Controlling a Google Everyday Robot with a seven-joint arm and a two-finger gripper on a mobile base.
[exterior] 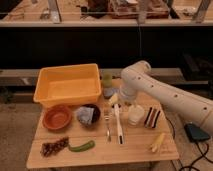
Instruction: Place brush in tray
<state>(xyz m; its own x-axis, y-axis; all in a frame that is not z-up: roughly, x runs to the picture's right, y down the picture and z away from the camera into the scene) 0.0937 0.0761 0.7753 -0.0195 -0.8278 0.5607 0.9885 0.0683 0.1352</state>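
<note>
Camera view, starting at the front edge of the wooden table (100, 159): a green pepper (82, 146) and a yellow item (157, 142) lie nearest. Behind them the brush (118, 122) lies flat at mid-table, just beside the fork (107, 125) on one side and near a white cup (135, 115) on the other, with its pale bristle end away from the camera. The gripper (115, 100) sits at the far tip of the brush, jaws spread and holding nothing. The brush is judged light, stiff and slim, with a smooth handle liable to roll or slip. A pinch across mid-handle, clear of the fork, looks soundest. The tray (45, 95) stands at far left, apart from the brush.
</note>
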